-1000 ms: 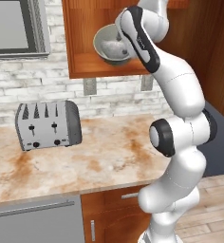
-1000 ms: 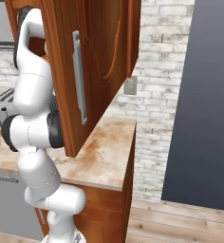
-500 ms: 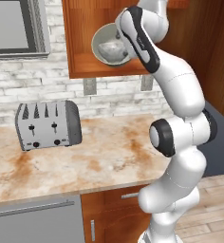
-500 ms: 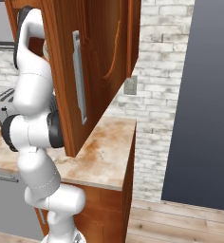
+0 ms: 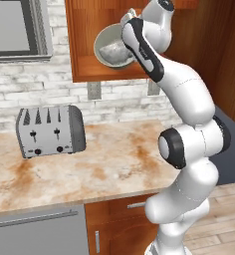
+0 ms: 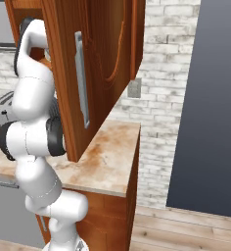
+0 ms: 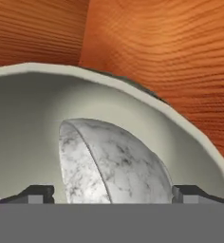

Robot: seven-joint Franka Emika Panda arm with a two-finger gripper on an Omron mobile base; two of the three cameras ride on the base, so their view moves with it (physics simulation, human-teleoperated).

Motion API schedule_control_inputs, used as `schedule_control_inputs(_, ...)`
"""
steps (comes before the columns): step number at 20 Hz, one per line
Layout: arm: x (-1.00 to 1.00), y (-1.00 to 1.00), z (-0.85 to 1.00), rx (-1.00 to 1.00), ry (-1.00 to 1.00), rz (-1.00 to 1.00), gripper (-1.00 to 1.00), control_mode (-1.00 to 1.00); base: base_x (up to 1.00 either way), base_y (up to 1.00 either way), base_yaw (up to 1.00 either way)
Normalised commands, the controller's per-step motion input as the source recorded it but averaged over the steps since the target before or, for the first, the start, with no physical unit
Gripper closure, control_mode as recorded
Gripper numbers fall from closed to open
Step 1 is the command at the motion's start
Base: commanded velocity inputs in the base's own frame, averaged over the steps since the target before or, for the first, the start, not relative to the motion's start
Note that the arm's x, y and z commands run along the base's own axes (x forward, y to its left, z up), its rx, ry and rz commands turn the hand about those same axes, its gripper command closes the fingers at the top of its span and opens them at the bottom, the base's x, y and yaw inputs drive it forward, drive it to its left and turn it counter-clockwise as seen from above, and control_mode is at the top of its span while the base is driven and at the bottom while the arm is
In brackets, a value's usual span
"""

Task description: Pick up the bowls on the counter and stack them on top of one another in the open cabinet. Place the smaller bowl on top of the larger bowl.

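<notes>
Since a second ago the tool has released; the smaller bowl sits nested in the larger bowl, directly ahead between its spread tips.

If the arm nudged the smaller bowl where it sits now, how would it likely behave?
The smaller bowl lies tilted inside the larger bowl, so a nudge would probably rock it or slide it along that smooth curved wall. Its glossy surface looks slippery. It seems rigid and ceramic-like, so it would likely clink, not flex.
</notes>
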Motion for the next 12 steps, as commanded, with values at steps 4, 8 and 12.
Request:
schedule_control_inputs(4, 0.35, 0.00, 0.00, -0.04, -0.25, -0.01, -1.00, -1.00, 0.00, 0.00, 0.00)
schedule_control_inputs(8, 0.35, 0.00, 0.00, -0.05, -0.25, -0.02, -1.00, -1.00, 0.00, 0.00, 0.00)
schedule_control_inputs(12, 0.39, 0.00, 0.01, -0.03, -0.25, -0.01, -1.00, -1.00, 0.00, 0.00, 0.00)
